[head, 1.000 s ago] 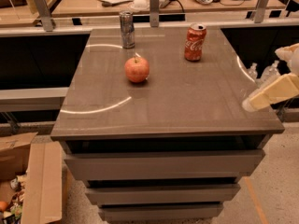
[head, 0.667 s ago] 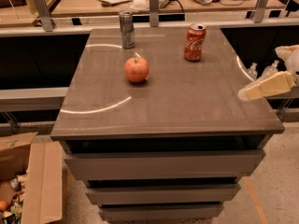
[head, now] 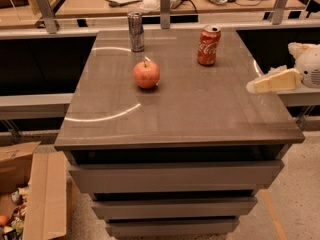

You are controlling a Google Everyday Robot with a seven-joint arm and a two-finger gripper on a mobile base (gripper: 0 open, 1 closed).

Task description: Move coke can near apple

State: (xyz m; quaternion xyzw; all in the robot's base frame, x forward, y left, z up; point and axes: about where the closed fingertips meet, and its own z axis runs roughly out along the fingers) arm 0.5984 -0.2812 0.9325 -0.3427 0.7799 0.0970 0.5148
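The gripper (head: 253,87) is edging inward since a moment ago, now hanging over the table's (head: 200,119) right edge (open or closed, I cannot tell). The coke can (head: 208,45) is standing upright toward the back right, well apart from the apple (head: 146,74)

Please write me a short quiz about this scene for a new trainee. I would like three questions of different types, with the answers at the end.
1. True or false: the coke can touches the apple.
2. Which thing stands nearest the far-left corner of the table, as the camera sees it? A) the silver-grey can B) the coke can C) the apple
3. Fill in: the gripper is by the table's ____ edge, as the camera sees it, apart from both cans.

Key: 1. False; they stand well apart. 2. A. 3. right.
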